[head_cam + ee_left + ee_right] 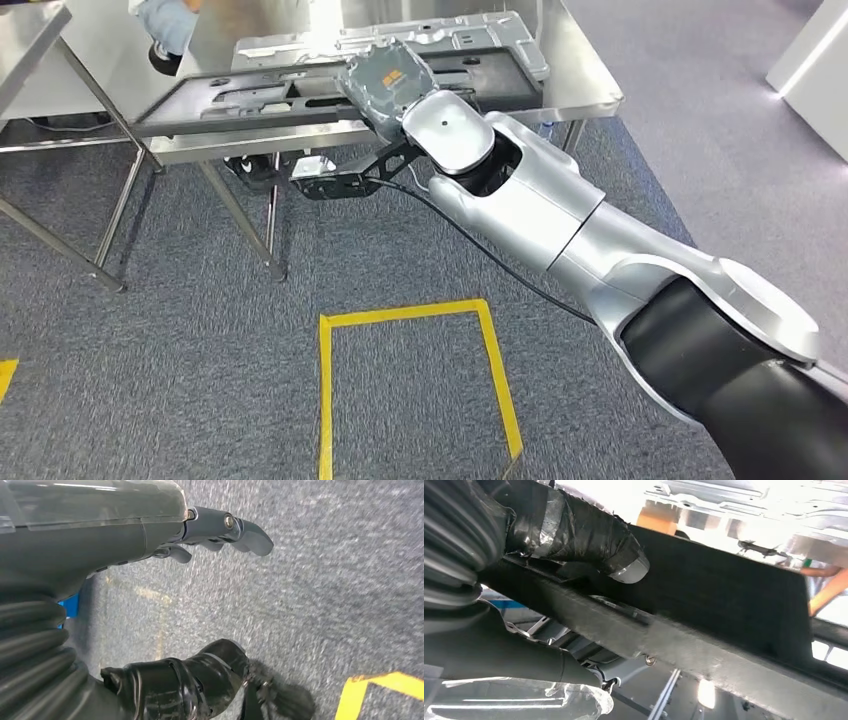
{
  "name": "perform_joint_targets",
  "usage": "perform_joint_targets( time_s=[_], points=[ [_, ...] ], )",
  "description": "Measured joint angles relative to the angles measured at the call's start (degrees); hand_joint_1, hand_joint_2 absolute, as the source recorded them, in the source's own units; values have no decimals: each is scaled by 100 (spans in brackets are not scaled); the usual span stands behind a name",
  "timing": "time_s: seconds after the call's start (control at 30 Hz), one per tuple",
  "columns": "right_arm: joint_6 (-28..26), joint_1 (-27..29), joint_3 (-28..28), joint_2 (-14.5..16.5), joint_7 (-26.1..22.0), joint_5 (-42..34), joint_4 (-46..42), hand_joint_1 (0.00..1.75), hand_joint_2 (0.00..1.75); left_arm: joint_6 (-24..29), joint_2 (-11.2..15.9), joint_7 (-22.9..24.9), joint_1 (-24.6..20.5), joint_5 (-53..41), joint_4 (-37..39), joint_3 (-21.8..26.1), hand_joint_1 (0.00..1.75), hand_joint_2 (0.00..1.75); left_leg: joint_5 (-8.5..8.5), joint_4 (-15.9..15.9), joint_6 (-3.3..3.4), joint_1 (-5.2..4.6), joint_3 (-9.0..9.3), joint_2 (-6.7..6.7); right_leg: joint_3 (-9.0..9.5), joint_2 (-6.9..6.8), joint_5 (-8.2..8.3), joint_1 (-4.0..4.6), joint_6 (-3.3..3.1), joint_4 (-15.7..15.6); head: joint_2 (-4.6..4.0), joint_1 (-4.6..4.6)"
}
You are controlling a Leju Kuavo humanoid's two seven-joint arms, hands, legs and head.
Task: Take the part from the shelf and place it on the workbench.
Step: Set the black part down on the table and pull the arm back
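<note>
Right arm (560, 215) extended forward and up from the lower right of my head view, silver shell, black cable trailing beneath the forearm, wrist reaching the near edge of the shiny stainless-steel workbench (585, 95). Right hand (388, 85) sits at that edge, grey back turned toward the camera, over the long flat black plastic panel with cut-outs (250, 95), the part I am handling. In the right wrist view I see the tape-wrapped thumb (589, 537) pressed on one face of the panel (724, 600), with the rest of the hand under the opposite face, so the hand grips the panel's rim. How the other fingers lie I cannot tell; the panel hides them.

Panel lies lengthwise along the workbench's front edge; whether it rests fully on the top I cannot tell. Just behind it lies a pale silver pressed-metal panel (440, 40), about parallel.

Left hand (220, 530) hangs over grey carpet (325, 595), dark fingers loosely apart and slightly curled, holding nothing.

Also noted: a person's leg in light-blue trousers (165, 22) at the workbench's far left corner; a yellow tape rectangle (415, 315) on the carpet in front of the workbench.
</note>
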Motion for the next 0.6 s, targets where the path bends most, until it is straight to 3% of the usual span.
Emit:
perform_joint_targets(
  time_s=[0.07, 0.1, 0.13, 0.2, 0.23, 0.3, 0.4, 0.47, 0.53, 0.57, 0.6],
  points=[
    [13, 22, 3, 0, 5, -4, 2, 175, 175, 3, 5, 5, 3, 1, 0, 0, 0, 175, -95, 626, -36, 15, -436, 20, 49, 4, -50, 2, -17, 1, 0, -3],
    [19, 38, 8, 0, 4, -5, 3, 175, 175, 2, 5, 10, 5, 1, 0, 0, 0, 175, 16, 665, -43, 22, -538, 27, 84, 7, -81, 2, -16, 2, 0, -2],
    [21, 51, 12, 0, 3, -5, 4, 175, 175, 3, 5, 14, 6, 2, 0, 0, 0, 175, 225, 480, -43, 27, -528, 34, 127, 9, -116, 2, -9, 4, 0, -2],
    [21, 58, 17, 0, 1, -5, 5, 175, 175, 4, 8, 18, 6, 8, 0, 0, 0, 175, 719, -278, -27, 22, -272, 53, 228, 7, -199, 8, 22, 6, 0, 1],
    [21, 51, 17, 0, 1, -6, 5, 175, 175, 6, 10, 18, 5, 11, 0, 0, 0, 175, 851, -611, -3, 7, -138, 57, 257, 7, -236, 17, 48, 10, 0, -4],
    [22, 43, 17, 0, 1, -9, 7, 175, 175, 8, 10, 18, -2, 14, 0, 0, 0, 175, 868, -878, 58, -28, -15, 57, 275, 6, -284, 34, 106, 4, 0, -8],
    [20, 48, 17, 0, 1, -12, 3, 175, 175, 8, 9, 18, -4, 16, 0, 0, 0, 175, 816, -919, 159, -20, 33, 48, 286, -4, -357, 42, 191, 28, 0, -10],
    [19, 37, 17, -1, 1, -12, 0, 175, 175, 8, 9, 18, -2, 16, 0, 0, 0, 175, 783, -955, 225, 5, 113, 50, 100, -10, -532, 42, 237, 425, 0, 1],
    [19, 40, 17, -2, 1, -12, 3, 175, 175, 8, 9, 18, -4, 17, 0, 0, 0, 175, 723, -961, 275, 1, 183, 51, -377, -14, -776, 29, 254, 1231, 0, 13],
    [19, 56, 17, -3, 1, -12, 5, 175, 175, 8, 9, 18, -2, 18, 0, 0, 0, 175, 685, -957, 289, -6, 219, 46, -617, -14, -821, 26, 252, 1559, 0, 16],
    [17, 77, 17, -3, 1, -12, 9, 175, 175, 8, 9, 18, 0, 18, 0, 0, 0, 175, 645, -953, 293, -11, 262, 39, -766, -14, -755, 25, 245, 1684, 0, 18]
  ],
)
